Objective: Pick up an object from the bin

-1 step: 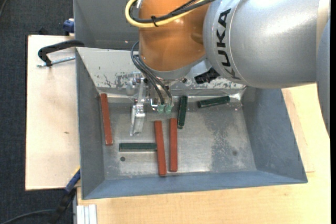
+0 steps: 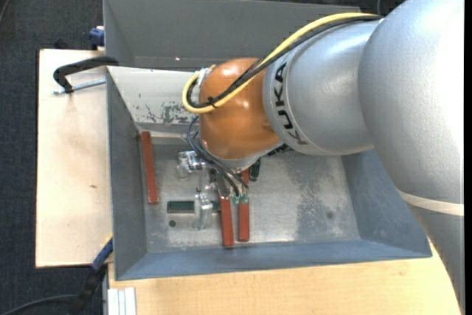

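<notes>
Gripper (image 2: 214,197) hangs above two short red-brown flat bars (image 2: 226,229); open or closed, we cannot tell. We judge them light and stiff, best grasped mid-length.

Bin floor (image 2: 324,204) bare rightward, red sticks (image 2: 227,226) (two) front

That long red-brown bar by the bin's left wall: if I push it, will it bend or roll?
The long red-brown bar looks straight and flat-sided, so probably stiff and likelier to slide than roll. It lies flat near the left wall, so a push might jam it there.
</notes>
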Robot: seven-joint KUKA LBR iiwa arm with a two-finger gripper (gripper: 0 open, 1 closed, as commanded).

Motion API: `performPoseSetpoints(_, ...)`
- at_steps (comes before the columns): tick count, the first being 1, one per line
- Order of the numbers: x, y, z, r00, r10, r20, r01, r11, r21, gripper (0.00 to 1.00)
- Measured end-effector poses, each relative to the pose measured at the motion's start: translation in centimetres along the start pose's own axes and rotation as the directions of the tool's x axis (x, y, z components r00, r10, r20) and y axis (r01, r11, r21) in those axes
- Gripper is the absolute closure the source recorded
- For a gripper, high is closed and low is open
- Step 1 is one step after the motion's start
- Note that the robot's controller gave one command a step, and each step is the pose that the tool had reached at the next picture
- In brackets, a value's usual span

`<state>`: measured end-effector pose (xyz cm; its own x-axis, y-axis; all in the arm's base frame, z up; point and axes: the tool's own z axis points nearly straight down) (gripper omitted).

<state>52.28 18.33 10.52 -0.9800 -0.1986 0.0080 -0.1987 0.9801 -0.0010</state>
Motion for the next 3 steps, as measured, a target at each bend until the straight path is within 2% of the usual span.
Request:
performPoseSetpoints(1, 3.1, -4.0, 3.7, 0.998, -0.058, 0.002, 0.058, 0.998, 0.000, 0.00)
performPoseSetpoints(2, 2.9, -3.8, 3.5, 0.998, -0.059, 0.007, 0.059, 0.998, -0.002, 1.00)
performPoseSetpoints(3, 2.3, -1.8, -13.2, 0.996, -0.083, 0.024, 0.083, 0.997, -0.002, 1.00)
